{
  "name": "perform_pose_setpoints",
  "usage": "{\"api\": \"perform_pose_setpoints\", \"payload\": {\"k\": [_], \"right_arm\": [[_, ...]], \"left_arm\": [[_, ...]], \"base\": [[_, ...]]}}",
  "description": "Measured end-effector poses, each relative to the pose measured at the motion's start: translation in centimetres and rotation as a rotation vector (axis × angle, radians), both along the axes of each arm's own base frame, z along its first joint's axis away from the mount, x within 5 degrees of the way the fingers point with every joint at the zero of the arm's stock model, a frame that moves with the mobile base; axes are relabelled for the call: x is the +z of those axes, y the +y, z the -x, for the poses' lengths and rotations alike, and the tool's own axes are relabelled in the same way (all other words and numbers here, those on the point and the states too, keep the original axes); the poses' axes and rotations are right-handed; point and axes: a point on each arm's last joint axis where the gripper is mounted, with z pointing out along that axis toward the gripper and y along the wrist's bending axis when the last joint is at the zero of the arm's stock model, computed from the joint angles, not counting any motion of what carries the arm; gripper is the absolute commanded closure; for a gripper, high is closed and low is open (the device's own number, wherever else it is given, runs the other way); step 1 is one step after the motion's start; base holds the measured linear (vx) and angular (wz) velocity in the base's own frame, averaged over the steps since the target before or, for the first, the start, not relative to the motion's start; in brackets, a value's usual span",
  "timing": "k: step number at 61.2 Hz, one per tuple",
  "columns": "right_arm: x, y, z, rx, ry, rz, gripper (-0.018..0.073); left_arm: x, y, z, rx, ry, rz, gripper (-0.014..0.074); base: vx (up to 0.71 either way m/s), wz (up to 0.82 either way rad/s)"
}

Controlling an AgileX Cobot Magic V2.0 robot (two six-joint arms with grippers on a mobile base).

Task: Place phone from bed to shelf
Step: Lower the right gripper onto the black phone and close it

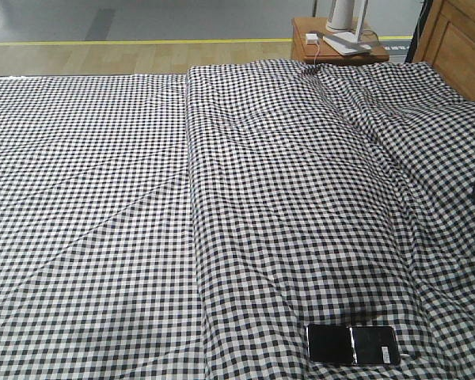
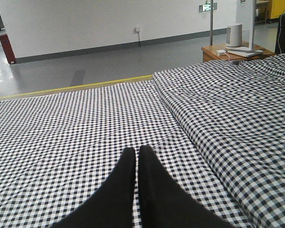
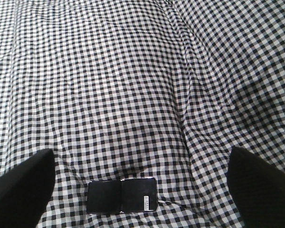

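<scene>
Nearest to us, the phone (image 1: 353, 344) lies flat on the bed (image 1: 103, 198), face up, with its long side across the front view, at the near edge of the checked cover. It rests on the raised, padded part of the cover, to the right of a long fold (image 1: 191, 198) that runs away from us. In the right wrist view the phone (image 3: 121, 195) is low in the picture. The right gripper (image 3: 141, 151) hangs above the cover with its two dark fingers (image 3: 19, 185) spread wide and nothing between them. Only wrinkled cloth surrounds the phone.

The left gripper (image 2: 136, 151) is over the flatter part of the bed, its fingers pressed together and holding nothing.

Farther away, past the far edge of the bed, stands a small brown bedside table (image 1: 336, 49) with a white plug (image 1: 311, 37) and a white stand (image 1: 344, 24) on it. Beside it is the wooden headboard (image 1: 459, 47). Behind it is the floor with a yellow line (image 1: 103, 42).
</scene>
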Motion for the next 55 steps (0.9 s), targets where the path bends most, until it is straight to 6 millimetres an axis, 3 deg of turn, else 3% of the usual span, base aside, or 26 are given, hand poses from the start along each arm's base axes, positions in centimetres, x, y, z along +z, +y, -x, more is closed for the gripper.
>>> {"api": "perform_pose_setpoints", "payload": {"k": [13,25,39,55], "right_arm": [[0.7,-4.0,-1.8,-0.162,0.041,0.016,-0.0110],[-2.1,-9.0,-3.4,-0.257,0.146,-0.005,-0.0101],[-9.1,-14.0,-6.7,-0.217,0.273,-0.106,-0.0090],[-19.1,-15.9,-9.0,-0.052,0.426,-0.297,-0.0078]], "left_arm": [[0.0,0.0,0.0,0.000,0.000,0.000,0.0595],[0.0,0.0,0.0,0.000,0.000,0.000,0.0595],[0.0,0.0,0.0,0.000,0.000,0.000,0.0595],[0.0,0.0,0.0,0.000,0.000,0.000,0.0595]], "base": [[0.00,0.00],[0.00,0.00],[0.00,0.00],[0.00,0.00]]}}
